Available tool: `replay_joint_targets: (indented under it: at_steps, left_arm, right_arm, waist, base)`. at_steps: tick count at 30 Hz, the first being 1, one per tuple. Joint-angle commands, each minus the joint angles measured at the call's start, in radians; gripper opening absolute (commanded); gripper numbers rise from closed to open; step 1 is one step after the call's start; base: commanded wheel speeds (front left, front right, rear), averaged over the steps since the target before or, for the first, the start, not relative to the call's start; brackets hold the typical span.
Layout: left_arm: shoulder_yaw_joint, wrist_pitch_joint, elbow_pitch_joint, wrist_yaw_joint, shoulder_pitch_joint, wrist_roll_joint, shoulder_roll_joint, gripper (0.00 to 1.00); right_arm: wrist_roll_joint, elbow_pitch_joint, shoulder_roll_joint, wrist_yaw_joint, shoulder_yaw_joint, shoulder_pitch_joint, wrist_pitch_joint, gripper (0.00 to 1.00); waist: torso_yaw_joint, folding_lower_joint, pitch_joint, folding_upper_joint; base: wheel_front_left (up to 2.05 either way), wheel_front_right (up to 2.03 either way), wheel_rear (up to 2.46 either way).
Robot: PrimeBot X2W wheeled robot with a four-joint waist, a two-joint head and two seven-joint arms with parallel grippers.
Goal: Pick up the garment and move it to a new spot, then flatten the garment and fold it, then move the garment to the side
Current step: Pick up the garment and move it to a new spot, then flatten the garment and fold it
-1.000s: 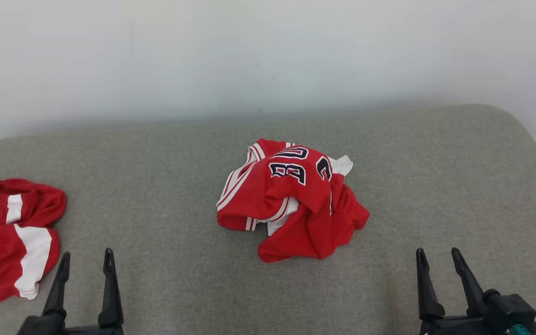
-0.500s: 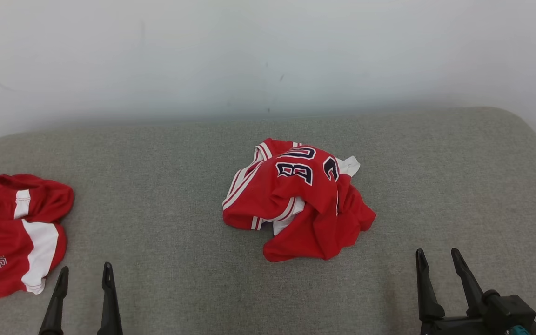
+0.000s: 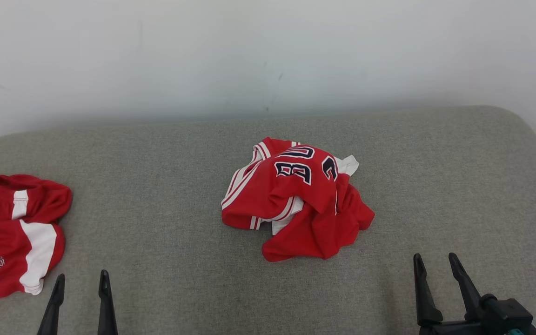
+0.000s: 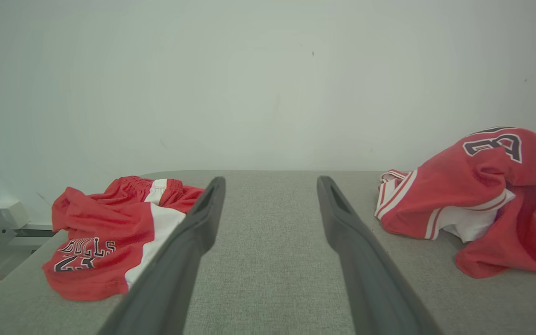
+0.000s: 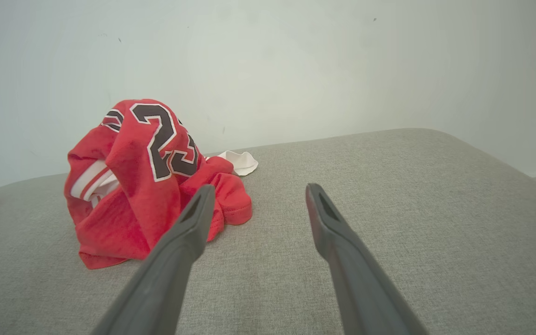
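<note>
Red garment crumpled, untouched; left gripper spread wide, empty; right gripper spread wide, empty

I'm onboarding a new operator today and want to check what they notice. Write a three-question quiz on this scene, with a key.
1. True or false: the crumpled jersey already lies flat and folded.
2. Which lies nearer the left gripper: A) the crumpled jersey, B) the red shorts?
3. Fill in: the left gripper and the right gripper are both ____ and hold nothing.
Key: 1 false; 2 B; 3 open.
</note>
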Motion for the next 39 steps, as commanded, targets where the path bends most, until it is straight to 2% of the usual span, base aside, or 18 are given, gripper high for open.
replay_joint_targets:
  at_steps: [1,39]
  left_arm:
    - [0.002,-0.002,0.006,-0.006,0.019,0.004,-0.004,1.00]
    - [-0.022,-0.002,0.036,0.001,0.025,0.004,-0.006,1.00]
  right_arm:
    - [-0.010,0.000,-0.002,-0.002,0.001,0.008,-0.001,1.00]
    - [-0.016,0.013,-0.002,-0.002,0.012,0.020,-0.001,1.00]
  waist:
    - [-0.001,0.0000,0.000,0.0000]
    - [-0.003,0.0000,-0.007,0.0000]
  base:
    - [0.00,0.00,0.00]
    - [0.00,0.00,0.00]
